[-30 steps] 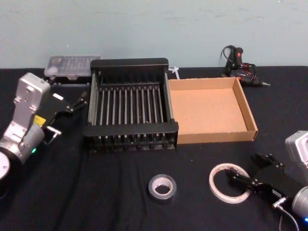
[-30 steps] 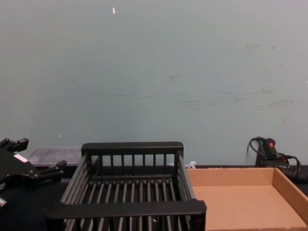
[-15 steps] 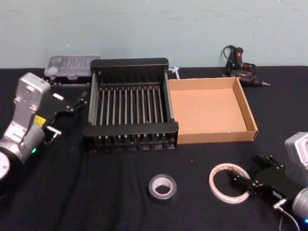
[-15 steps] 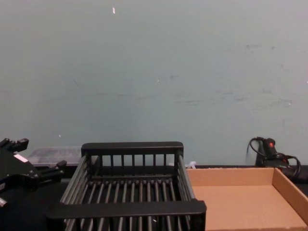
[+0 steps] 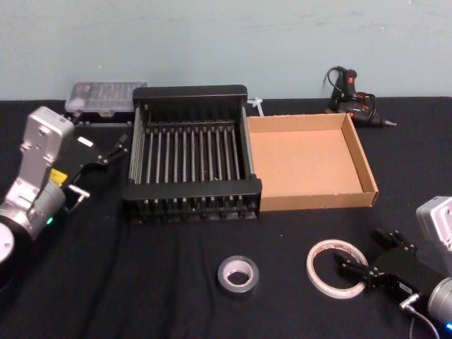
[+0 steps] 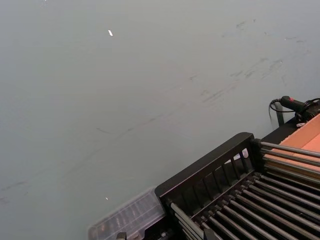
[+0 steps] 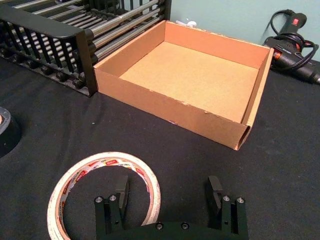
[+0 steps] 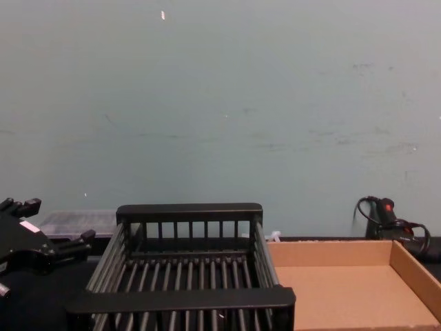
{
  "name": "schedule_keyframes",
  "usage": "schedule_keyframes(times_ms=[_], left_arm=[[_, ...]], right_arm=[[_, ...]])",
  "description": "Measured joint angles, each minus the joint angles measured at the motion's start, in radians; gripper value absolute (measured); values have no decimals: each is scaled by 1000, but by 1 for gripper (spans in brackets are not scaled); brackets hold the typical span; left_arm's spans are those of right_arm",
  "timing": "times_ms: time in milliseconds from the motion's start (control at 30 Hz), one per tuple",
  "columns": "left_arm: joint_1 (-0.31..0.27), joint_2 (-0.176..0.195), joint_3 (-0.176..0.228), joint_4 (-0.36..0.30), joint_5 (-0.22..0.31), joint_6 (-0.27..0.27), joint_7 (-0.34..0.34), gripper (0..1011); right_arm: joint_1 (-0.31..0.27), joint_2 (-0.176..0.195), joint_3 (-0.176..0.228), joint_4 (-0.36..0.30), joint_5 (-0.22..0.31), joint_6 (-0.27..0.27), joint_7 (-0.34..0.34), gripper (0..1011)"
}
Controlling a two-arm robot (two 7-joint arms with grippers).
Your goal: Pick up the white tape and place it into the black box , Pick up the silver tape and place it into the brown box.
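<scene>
Left gripper (image 5: 113, 150) hangs at the table's left side, beside the black box (image 5: 191, 195) and clear of it, its thin fingers pointing toward the box wall; they are wide apart. Behind it, against the wall, lies a clear plastic case (image 5: 106, 95). To its right the black box sits on the dark table (image 5: 141, 282) with nothing on its slatted floor, and the brown box (image 5: 311, 200) stands right against its right side, also with nothing inside. A glue gun (image 5: 351, 97) with a black cord lies behind the brown box. Nearer the robot, the silver tape (image 5: 237, 275) lies flat on the cloth in front of the black box, well apart from both boxes. Further right the white tape (image 5: 319, 275) lies flat too, in front of the brown box. Right gripper (image 5: 361, 263) sits low at the tape's right edge with its jaws spread wide; in the right wrist view one finger (image 7: 121, 191) is inside the ring of the roll and the other finger (image 7: 215, 192) is outside it on the cloth, so the roll's band lies between them, not yet clamped.
</scene>
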Motion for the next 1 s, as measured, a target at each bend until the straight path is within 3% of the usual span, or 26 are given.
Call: schedule_keyframes(times_ms=[300, 433, 1000], left_arm=[[0, 0, 0, 0, 0, 0, 0, 1002], [0, 0, 0, 0, 0, 0, 0, 1001], [0, 0, 0, 0, 0, 0, 0, 1001]], right_arm=[[0, 1, 0, 0, 0, 0, -2, 1002], [0, 2, 0, -1, 1, 0, -3, 941], [0, 3, -1, -2, 2, -1, -5, 417]])
